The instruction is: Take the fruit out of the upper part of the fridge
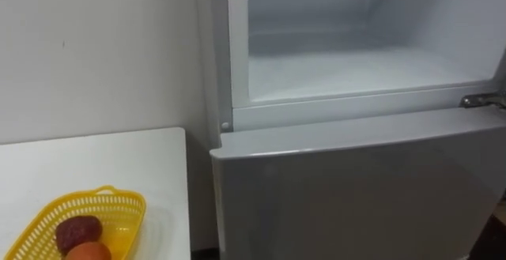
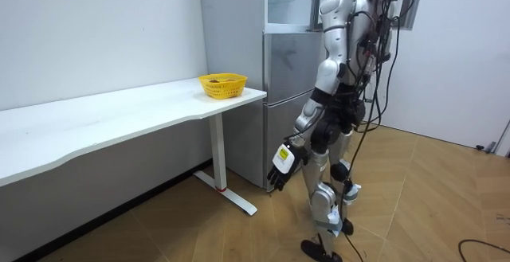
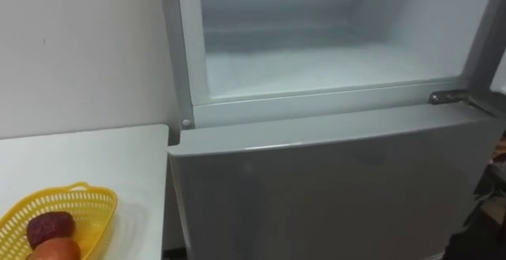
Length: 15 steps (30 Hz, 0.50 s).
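Robot stands at the fridge (image 2: 287, 95). The upper compartment (image 1: 356, 62) is open well above the left hand (image 2: 280, 166), and its visible floor is bare and frosted. The lower door (image 1: 356, 189) is closed.

Left hand hangs low by the thigh, fingers loose and apart, holding nothing.

Yellow basket (image 1: 47, 212) sits on the table (image 1: 95, 165), above the hand and off to its left. It holds a dark red piece (image 1: 77, 231) touching an orange piece (image 1: 88, 251).

Judgement: the retrieved goods are likely those in the basket, so fetching looks finished. The next move probably calls for raising an arm to swing the upper door closed.
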Available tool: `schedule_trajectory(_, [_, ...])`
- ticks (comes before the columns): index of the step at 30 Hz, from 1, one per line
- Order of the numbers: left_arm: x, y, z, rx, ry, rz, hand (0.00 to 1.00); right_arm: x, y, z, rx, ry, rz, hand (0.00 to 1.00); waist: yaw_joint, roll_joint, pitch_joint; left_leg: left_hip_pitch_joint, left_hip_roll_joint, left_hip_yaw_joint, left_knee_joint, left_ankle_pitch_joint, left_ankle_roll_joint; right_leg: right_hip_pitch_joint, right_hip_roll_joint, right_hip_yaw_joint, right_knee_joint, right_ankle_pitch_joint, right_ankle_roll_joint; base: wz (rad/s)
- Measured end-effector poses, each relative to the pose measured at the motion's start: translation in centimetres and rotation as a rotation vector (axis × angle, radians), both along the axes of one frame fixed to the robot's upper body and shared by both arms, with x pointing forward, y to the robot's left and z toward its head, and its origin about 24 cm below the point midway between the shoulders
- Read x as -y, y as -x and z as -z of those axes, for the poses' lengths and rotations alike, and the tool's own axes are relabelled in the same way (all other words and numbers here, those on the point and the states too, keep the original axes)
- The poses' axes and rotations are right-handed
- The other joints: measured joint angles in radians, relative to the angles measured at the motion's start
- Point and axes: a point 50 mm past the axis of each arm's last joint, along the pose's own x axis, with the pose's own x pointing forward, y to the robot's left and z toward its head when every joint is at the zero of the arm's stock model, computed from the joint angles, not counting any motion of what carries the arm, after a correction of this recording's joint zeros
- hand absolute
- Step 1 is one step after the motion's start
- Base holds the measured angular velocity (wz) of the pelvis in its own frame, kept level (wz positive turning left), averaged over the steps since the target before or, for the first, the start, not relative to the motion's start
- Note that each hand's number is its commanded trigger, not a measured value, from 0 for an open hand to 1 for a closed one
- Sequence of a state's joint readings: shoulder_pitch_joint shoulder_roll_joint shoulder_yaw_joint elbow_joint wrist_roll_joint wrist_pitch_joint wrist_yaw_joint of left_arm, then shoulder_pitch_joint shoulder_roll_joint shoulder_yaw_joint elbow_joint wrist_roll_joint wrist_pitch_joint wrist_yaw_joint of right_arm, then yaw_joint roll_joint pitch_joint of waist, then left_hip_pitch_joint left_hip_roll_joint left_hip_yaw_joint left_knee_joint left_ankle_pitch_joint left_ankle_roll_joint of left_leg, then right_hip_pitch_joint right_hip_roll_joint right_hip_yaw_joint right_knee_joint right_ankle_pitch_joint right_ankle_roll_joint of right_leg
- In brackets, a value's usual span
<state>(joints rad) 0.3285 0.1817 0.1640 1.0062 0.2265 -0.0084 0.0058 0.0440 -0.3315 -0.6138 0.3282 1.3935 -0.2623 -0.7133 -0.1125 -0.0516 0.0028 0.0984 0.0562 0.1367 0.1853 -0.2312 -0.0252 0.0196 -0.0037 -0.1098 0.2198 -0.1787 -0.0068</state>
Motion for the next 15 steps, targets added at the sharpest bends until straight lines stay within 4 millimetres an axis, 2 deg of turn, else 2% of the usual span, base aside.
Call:
schedule_trajectory(3, [0.0, -0.1, -0.1, 0.005, 0.001, 0.003, 0.00, 1.2, 0.4, 0.1, 0.018, -0.021, 0.060, 0.00, 0.004, -0.011, 0.0004, -0.001, 0.000, 0.000, 0.001, 0.000, 0.000, -0.001, -0.001, -0.002, -0.002, 0.000, 0.000, 0.00])
schedule_trajectory(10, [-0.8, 0.0, -0.6, 0.039, 0.000, -0.024, 0.00, 1.8, 0.9, 0.9, 0.012, -0.050, 0.104, 0.00, 0.000, -0.011, 0.0006, -0.003, -0.001, 0.001, 0.000, 0.000, 0.000, -0.004, -0.003, -0.006, -0.001, -0.002, 0.000, 0.00])
schedule_trajectory(15, [-1.2, 0.1, -0.8, 0.046, 0.012, -0.058, 0.00, 2.6, 1.1, 0.7, 0.008, -0.056, 0.119, 0.00, -0.002, -0.016, -0.0020, -0.008, -0.002, 0.001, 0.001, 0.000, 0.000, -0.003, -0.006, -0.017, 0.001, -0.005, 0.000, 0.06])
